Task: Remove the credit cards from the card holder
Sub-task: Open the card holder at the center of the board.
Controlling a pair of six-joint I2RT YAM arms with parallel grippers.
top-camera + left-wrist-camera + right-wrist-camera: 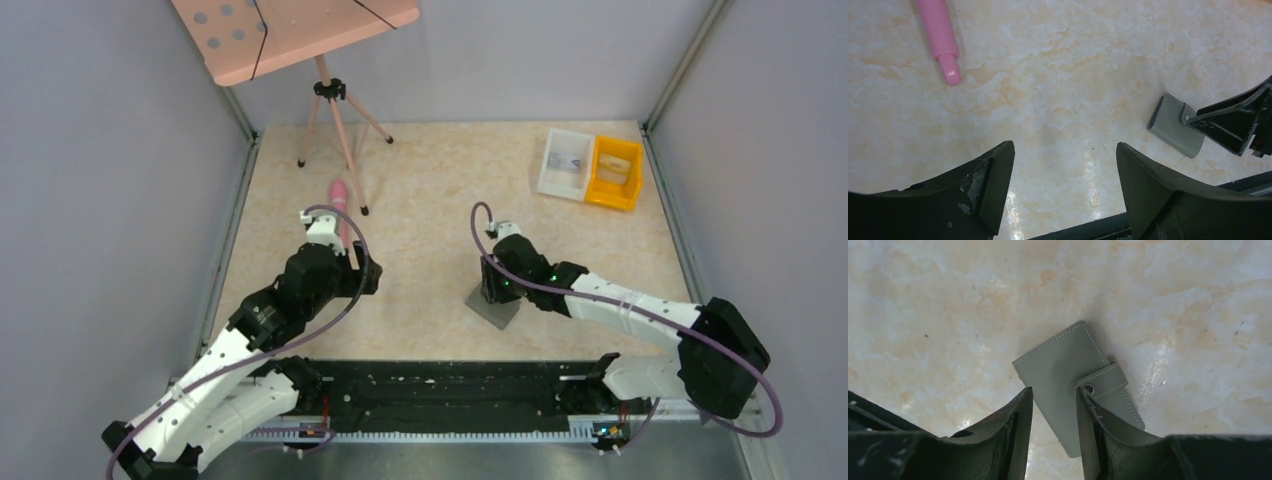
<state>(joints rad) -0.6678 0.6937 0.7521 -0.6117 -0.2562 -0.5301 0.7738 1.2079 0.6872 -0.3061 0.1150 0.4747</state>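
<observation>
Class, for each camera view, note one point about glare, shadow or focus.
Top external: even light, no harsh shadows. Left wrist: white glare streak on the table, within the open left gripper. Right wrist: card holder stitching sharp; glare on the table beside it.

Near end of the card holder (pixel 1063 365) out of sight behind the right gripper (pixel 1053 400)

A pink pegboard (pixel 290 30) on a tripod (pixel 335 110) fills the upper left of the overhead view. Just below it a pink stick (pixel 340 195) lies on the beige marbled table (pixel 430 180). At the upper right a white bin (pixel 548 165) and a yellow bin (pixel 612 198) stand side by side, touching, each holding something small.
</observation>
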